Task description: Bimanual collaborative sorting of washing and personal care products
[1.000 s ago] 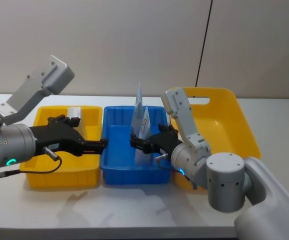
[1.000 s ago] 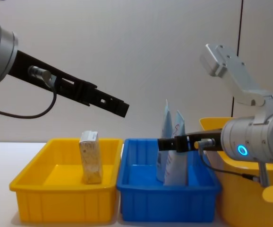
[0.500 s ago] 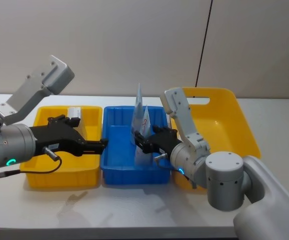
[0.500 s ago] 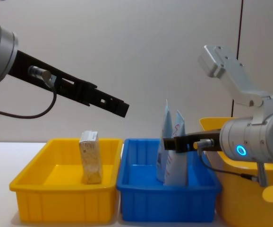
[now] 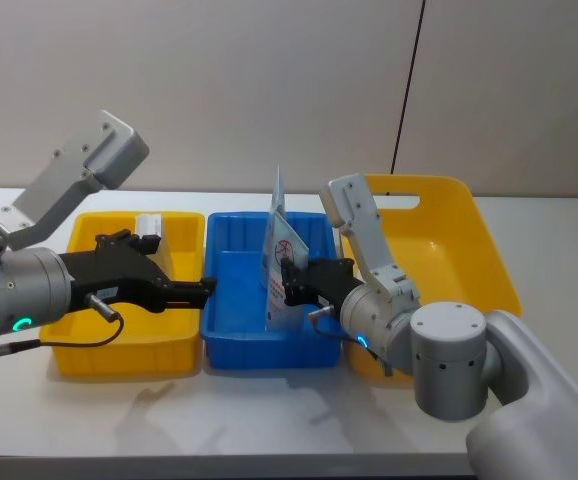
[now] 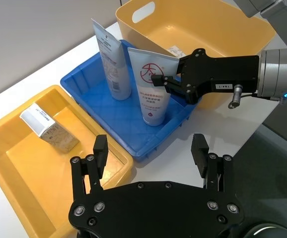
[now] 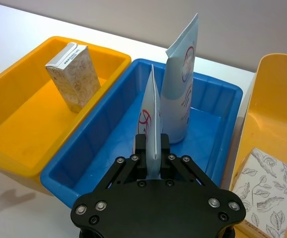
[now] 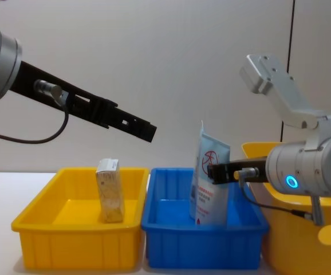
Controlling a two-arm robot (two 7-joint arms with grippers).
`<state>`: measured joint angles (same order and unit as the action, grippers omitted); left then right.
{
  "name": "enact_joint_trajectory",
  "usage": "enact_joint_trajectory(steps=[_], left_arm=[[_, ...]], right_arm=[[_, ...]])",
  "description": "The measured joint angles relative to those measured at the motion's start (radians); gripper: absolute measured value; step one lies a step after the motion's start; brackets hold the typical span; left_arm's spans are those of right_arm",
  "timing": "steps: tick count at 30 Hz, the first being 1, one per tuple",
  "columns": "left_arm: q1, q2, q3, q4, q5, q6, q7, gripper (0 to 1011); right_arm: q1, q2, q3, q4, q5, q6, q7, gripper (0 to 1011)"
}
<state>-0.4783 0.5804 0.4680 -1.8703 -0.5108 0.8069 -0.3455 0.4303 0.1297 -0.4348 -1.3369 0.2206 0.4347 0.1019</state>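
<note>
Two pale squeeze tubes stand in the blue bin [image 5: 259,352]. My right gripper [image 5: 291,281] is shut on the upper edge of the nearer tube [image 5: 281,268], whose red print faces out; the same tube [image 7: 150,116] runs edge-on between the fingers, and it leans a little [image 8: 211,186]. The taller tube [image 5: 277,208] stands just behind it. A beige carton [image 5: 149,225] stands in the small yellow bin [image 5: 119,355]. A white leaf-patterned carton [image 7: 265,191] lies in the big yellow bin. My left gripper [image 6: 150,151] is open with nothing in it and hangs high over the seam between the small yellow and blue bins [image 8: 145,130].
The big yellow bin [image 5: 469,240] with a handle cutout sits to the right of the blue one. The three bins stand side by side on a white table [image 5: 269,410], with bare table in front of them and a plain wall behind.
My right gripper has closed, and the nearer tube has turned with it so its printed face shows. The left arm has not moved.
</note>
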Motion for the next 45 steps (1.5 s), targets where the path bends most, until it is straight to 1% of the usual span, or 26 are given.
enact_joint_trajectory(steps=[4,11,16,20,21,29,33,36,40,45], left_arm=[[0.0,0.0,0.0,0.0,0.0,0.0,0.0,1001],[0.0,0.0,0.0,0.0,0.0,0.0,0.0,1001],[0.0,0.0,0.0,0.0,0.0,0.0,0.0,1001],[0.0,0.0,0.0,0.0,0.0,0.0,0.0,1001],[0.0,0.0,0.0,0.0,0.0,0.0,0.0,1001],[0.0,0.0,0.0,0.0,0.0,0.0,0.0,1001],[0.0,0.0,0.0,0.0,0.0,0.0,0.0,1001],[0.0,0.0,0.0,0.0,0.0,0.0,0.0,1001],[0.0,0.0,0.0,0.0,0.0,0.0,0.0,1001],[0.0,0.0,0.0,0.0,0.0,0.0,0.0,1001]], right_arm=[[0.0,0.0,0.0,0.001,0.0,0.0,0.0,100],[0.0,0.0,0.001,0.001,-0.001,-0.001,0.001,95],[-0.007,0.002,0.007,-0.008,-0.001,-0.018,0.004,95],[-0.016,0.006,0.016,-0.024,-0.001,-0.05,0.009,95],[-0.016,0.006,0.016,-0.024,-0.001,-0.05,0.009,95],[-0.034,0.017,0.041,-0.068,0.001,-0.122,0.023,89],[-0.042,0.021,0.061,-0.105,0.014,-0.16,0.036,89],[-0.046,0.024,0.073,-0.122,0.022,-0.174,0.043,89],[-0.052,0.03,0.099,-0.163,0.042,-0.2,0.059,89],[-0.056,0.035,0.122,-0.199,0.063,-0.22,0.073,89]])
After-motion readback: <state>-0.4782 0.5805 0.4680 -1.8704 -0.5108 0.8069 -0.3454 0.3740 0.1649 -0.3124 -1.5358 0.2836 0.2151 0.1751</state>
